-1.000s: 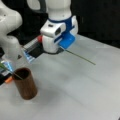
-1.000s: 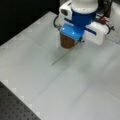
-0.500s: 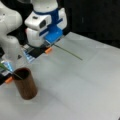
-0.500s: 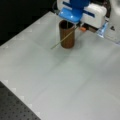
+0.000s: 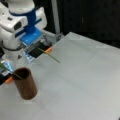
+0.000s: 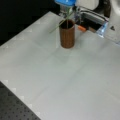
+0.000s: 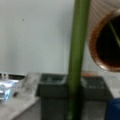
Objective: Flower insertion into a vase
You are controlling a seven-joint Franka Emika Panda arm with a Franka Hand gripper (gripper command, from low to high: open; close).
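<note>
Gripper point(image 5: 41, 46) holds stem point(image 5: 50, 55) above table point(image 5: 82, 75) (vase point(image 5: 25, 86) near edge).

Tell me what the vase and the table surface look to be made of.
The vase looks like wood or a wood-look material: dark brown and matte, with a lighter rim in the wrist view. The table looks like a smooth pale grey sheet with a faint sheen; its material cannot be told.

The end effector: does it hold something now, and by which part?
The end effector holds a green stem by one end; the free end sticks out. The vase already contains another stem.
</note>
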